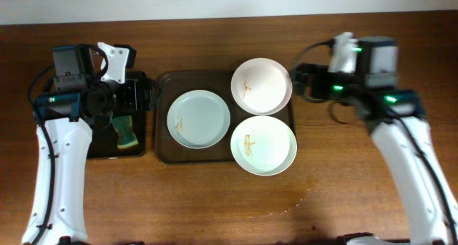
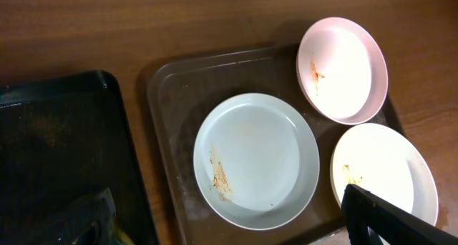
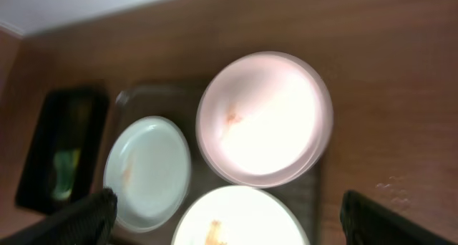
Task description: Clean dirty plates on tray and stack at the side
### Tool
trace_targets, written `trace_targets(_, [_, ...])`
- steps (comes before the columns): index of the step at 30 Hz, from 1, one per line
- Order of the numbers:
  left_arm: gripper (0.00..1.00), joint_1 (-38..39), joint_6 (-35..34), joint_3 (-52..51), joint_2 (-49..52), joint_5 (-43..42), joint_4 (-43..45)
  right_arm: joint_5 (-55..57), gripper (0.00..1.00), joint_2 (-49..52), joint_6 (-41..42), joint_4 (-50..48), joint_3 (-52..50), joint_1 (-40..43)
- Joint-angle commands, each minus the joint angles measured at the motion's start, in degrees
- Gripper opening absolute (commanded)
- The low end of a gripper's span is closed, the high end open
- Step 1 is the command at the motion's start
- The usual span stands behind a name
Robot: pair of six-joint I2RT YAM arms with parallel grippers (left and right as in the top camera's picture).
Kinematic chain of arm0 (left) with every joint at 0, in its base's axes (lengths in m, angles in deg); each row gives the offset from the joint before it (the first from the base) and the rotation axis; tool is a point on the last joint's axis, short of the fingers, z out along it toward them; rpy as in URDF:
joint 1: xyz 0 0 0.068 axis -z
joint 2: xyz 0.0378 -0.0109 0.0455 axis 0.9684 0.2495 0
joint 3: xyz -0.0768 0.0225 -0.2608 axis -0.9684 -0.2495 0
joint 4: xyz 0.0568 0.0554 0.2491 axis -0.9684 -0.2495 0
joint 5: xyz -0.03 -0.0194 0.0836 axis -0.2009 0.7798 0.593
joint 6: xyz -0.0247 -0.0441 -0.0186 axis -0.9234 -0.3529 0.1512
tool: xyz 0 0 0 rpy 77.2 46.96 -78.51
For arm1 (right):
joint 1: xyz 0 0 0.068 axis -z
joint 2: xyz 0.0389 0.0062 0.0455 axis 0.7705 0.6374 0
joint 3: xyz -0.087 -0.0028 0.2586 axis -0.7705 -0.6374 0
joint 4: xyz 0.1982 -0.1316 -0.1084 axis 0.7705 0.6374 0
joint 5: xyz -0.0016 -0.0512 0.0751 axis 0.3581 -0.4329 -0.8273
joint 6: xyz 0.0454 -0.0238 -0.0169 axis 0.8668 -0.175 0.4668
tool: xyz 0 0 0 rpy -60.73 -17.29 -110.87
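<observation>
Left fingers [image 2: 379,216] spread wide, right fingers [image 3: 401,223] likewise; both hovering

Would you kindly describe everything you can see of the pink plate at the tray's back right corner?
The pink plate is round, shallow and pale pinkish-white, and looks smooth and glossy. A small orange-brown smear marks its left inner side; the rest looks clean. It sits open side up at the back right corner of the tray, its rim overhanging the tray's edges. Its near rim meets the front plate; whether they overlap I cannot tell. Nothing else touches it.
</observation>
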Motion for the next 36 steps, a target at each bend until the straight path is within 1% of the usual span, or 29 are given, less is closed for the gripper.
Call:
trace_targets(1, [0.99,0.0,-5.3,1.3,2.1,7.3,2.3,5.7,0.92,7.9,10.0,-6.7,1.1,-11.3])
trace_targets(2, [0.99,0.0,-11.3,1.3,2.9,15.1,2.8,8.4,0.86,11.4,12.6,-9.0,1.1,-15.3])
trace_targets(3, [0.99,0.0,-14.4,1.3,3.5,20.6,2.8,10.9,0.82,14.8,14.4,-10.8,1.1,-18.6])
trace_targets(4, [0.99,0.0,-14.6,1.3,3.8,22.8,2.8,12.0,0.79,18.1,14.8,-12.4,1.1,-21.2])
trace_targets(6, [0.99,0.0,-14.6,1.3,4.4,23.4,2.9,13.4,0.70,22.8,15.2,-15.1,1.1,-24.4])
trace_targets(7, [0.99,0.0,-14.6,1.3,5.0,23.4,2.9,14.8,0.60,25.4,15.3,-16.5,1.1,-25.8])
trace_targets(8, [0.99,0.0,-14.6,1.3,6.0,23.4,2.9,15.9,0.55,26.8,15.8,-16.9,1.1,-26.4])
trace_targets(9, [0.99,0.1,-14.6,1.3,7.1,23.2,2.8,16.8,0.47,28.5,16.6,-17.2,1.1,-26.9])
trace_targets(11, [0.99,0.1,-14.8,1.2,8.3,23.2,2.8,16.9,0.44,30.3,16.7,-17.8,1.1,-27.3])
trace_targets(13, [0.99,-0.1,-14.8,1.2,8.4,25.7,2.8,17.3,0.41,33.8,16.7,-19.9,1.1,-27.9])
trace_targets(16, [1.00,-0.1,-14.8,1.2,8.4,26.7,2.8,17.2,0.37,36.6,16.7,-20.2,1.1,-27.9])
trace_targets(20, [0.99,-1.4,-14.8,0.9,8.5,28.8,1.5,17.3,0.21,37.8,16.7,-21.5,1.1,-29.1])
trace_targets(21, [0.99,-2.8,-14.8,0.9,8.7,28.8,0.8,17.6,0.08,37.8,16.7,-22.3,1.1,-29.6])
trace_targets(22, [0.98,-3.6,-14.8,0.9,8.9,28.8,0.5,17.9,0.04,37.8,16.7,-22.4,1.1,-29.8])
trace_targets(23, [0.94,-4.4,-14.8,0.8,9.5,28.8,0.0,19.1,0.04,37.8,16.7,-22.4,1.1,-30.1])
trace_targets(25, [0.90,-4.9,-14.8,0.8,12.0,28.8,-0.5,19.3,0.04,37.8,16.7,-22.4,1.1,-30.1])
trace_targets(26, [0.82,-5.0,-16.6,0.8,13.8,30.8,-0.7,19.2,0.04,37.8,16.7,-22.4,1.1,-30.1])
trace_targets(27, [0.81,-5.3,-19.3,0.8,15.8,31.8,-0.9,19.1,0.04,37.8,16.6,-22.4,1.1,-30.1])
trace_targets(29, [0.73,-5.4,-19.5,0.8,19.6,31.8,-0.4,19.0,0.04,37.8,16.6,-22.4,1.1,-30.1])
trace_targets(30, [0.58,-5.4,-22.9,0.8,23.0,32.7,-0.4,19.0,0.04,37.8,16.6,-22.4,1.1,-30.1])
trace_targets(32, [0.49,-5.3,-24.8,0.8,25.7,31.1,0.5,19.0,0.04,37.8,16.7,-22.4,1.1,-30.1])
trace_targets(33, [0.39,-5.3,-24.8,0.8,27.1,28.8,0.5,19.0,0.04,37.8,16.6,-22.4,1.1,-30.1])
trace_targets(36, [0.38,-5.3,-23.6,0.3,29.4,27.6,-1.0,18.8,0.04,37.8,16.6,-22.0,1.1,-30.1])
